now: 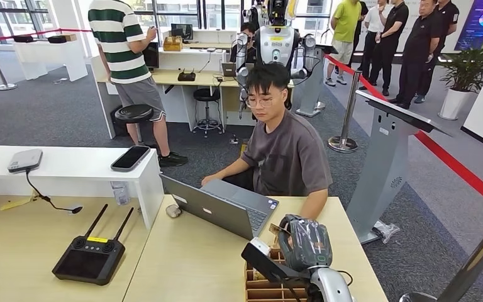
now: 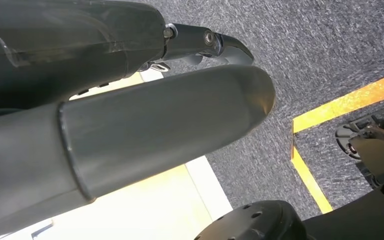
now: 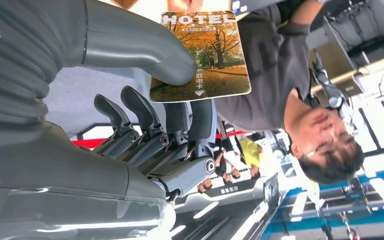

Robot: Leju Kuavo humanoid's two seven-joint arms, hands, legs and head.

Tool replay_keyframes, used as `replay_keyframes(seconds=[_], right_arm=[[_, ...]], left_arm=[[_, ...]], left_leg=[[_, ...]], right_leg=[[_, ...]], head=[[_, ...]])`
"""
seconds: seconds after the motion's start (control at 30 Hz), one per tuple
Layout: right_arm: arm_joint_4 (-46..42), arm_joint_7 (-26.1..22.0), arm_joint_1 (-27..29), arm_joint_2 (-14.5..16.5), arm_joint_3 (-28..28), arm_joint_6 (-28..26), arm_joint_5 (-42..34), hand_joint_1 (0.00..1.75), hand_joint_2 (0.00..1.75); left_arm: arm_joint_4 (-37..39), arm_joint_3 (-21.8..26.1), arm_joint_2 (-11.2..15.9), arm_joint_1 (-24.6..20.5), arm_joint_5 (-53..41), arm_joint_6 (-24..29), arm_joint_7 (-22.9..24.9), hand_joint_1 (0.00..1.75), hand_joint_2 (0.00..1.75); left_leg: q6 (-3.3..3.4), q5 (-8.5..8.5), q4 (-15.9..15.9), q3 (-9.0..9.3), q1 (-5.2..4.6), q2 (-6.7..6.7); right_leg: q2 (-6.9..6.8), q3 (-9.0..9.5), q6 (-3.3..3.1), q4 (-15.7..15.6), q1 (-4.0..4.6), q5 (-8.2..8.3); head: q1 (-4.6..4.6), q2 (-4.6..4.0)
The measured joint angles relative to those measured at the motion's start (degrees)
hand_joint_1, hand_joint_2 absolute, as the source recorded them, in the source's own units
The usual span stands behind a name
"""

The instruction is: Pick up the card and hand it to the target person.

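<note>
The robot's right hand [image 3: 145,125] pinches a hotel key card [image 3: 200,55] between thumb and fingers above a wooden card rack [image 1: 270,286] at the table's near edge. From that hand [image 1: 305,242], the seated person [image 1: 286,151] lies at about 11 o'clock, just beyond a laptop [image 1: 217,207]; the card's long axis appears to point toward them. The left hand [image 2: 130,125] hangs over carpet; whether it is released or clenched cannot be told.
</note>
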Motion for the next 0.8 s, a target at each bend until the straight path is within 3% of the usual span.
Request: replay_keyframes(seconds=[0.33,0.8], right_arm=[[4.35,-3.21,-3.07,1.74,-1.53,-8.72,0.34,1.54,1.75],[9.91,-3.69,-4.13,3.6,-2.06,-9.46,0.39,1.54,1.75]], left_arm=[[0.0,-0.02,-0.57,-0.19,-0.66,-0.16,-0.02,0.0,0.0],[0.0,-0.02,-1.05,-0.23,-0.74,-0.19,0.0,0.0,0.0]], left_leg=[[0.0,0.0,0.0,-0.01,0.0,-0.01],[0.0,0.0,0.0,-0.01,0.0,-0.01]], right_leg=[[0.0,0.0,0.0,0.0,0.0,0.0],[-0.01,0.0,0.0,0.0,0.0,0.0]], head=[[0.01,0.0],[0.01,0.0]])
